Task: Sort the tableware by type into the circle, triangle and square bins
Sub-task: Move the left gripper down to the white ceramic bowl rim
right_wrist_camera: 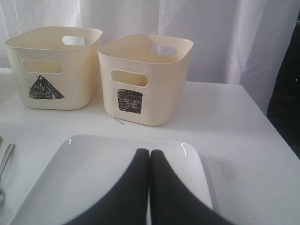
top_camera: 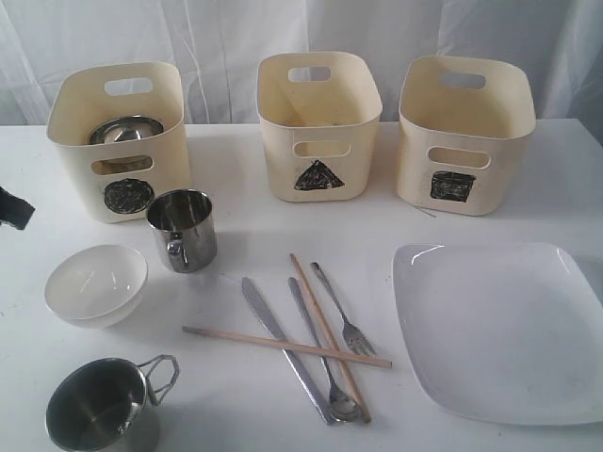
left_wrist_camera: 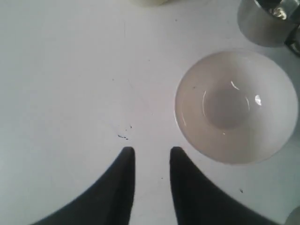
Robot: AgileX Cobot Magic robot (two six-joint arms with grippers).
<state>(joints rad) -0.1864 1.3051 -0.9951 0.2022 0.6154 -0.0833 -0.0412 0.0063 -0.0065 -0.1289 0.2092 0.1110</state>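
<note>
The circle bin [top_camera: 118,141] holds a steel bowl [top_camera: 125,129]. In front of it stand a steel mug [top_camera: 184,229] and a white bowl [top_camera: 96,282], with a second steel mug [top_camera: 99,405] at the front left. Knife [top_camera: 262,306], spoon [top_camera: 341,405], fork [top_camera: 350,334] and two crossed chopsticks [top_camera: 226,336] lie mid-table. A white square plate [top_camera: 504,325] lies at the right. My left gripper [left_wrist_camera: 150,152] is open over bare table beside the white bowl [left_wrist_camera: 236,105], nothing between its fingers. My right gripper [right_wrist_camera: 149,152] is shut, empty, held level on the near side of the plate [right_wrist_camera: 93,178].
The triangle bin [top_camera: 318,122] and square bin [top_camera: 466,132] stand at the back, centre and right, before a white curtain. A black part of the left arm [top_camera: 11,209] shows at the table's left edge. The table's right edge runs just past the plate.
</note>
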